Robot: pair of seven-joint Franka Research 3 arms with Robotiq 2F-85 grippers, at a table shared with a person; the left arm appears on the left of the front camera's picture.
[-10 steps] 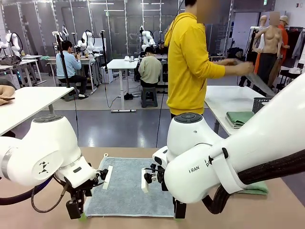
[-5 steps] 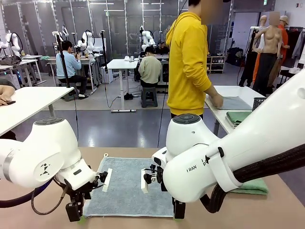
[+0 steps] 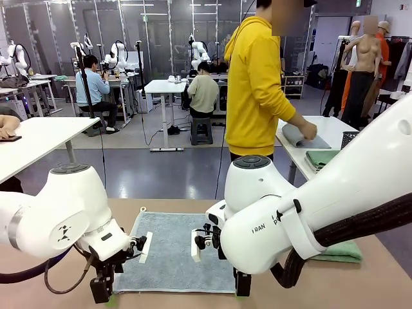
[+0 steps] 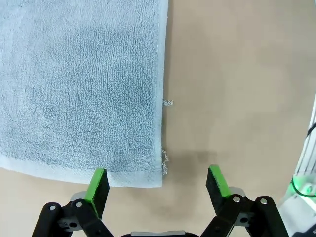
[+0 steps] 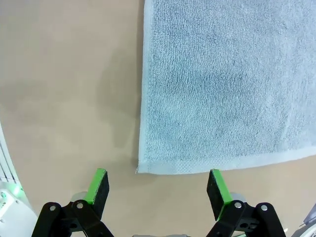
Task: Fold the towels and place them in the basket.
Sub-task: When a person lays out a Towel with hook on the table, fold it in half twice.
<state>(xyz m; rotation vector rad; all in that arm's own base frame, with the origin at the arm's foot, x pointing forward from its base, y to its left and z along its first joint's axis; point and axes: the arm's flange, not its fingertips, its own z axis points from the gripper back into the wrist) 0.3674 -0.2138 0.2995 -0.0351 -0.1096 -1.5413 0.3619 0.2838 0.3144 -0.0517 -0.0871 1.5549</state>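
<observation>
Pale blue-grey towel (image 3: 177,251) lies flat and unfolded on the tan table (image 4: 237,74), between the two arms; the left gripper (image 4: 158,182) hangs w/ jaws wide apart and nothing in them, straddling one near corner (one green pad over the hem, the other over bare tabletop). The right gripper (image 5: 158,182) is likewise spread wide and empty over the other near corner; that hem runs just ahead of its pads.

What could go wrong, as I'd judge it: the cloth is thin and lies flat on the table, so fingers coming straight down may scrape the top and pinch nothing, or catch only the loose threads at the edge; if one side grabs and the other misses, the fold goes skewed. The two arms sit close together, so a lift could crowd them.

A mint green towel (image 3: 341,252), already folded, sits on the same table to the right, partly behind the right arm. The dark lattice basket (image 3: 351,138) is on the next table over, well apart, beside another folded green cloth (image 3: 322,159); the person's hand (image 3: 309,132) presses a grey towel (image 3: 295,136) there.

Writing: "I RAN" on the right arm's shell (image 3: 259,227), rest hidden; no other print I can read.
</observation>
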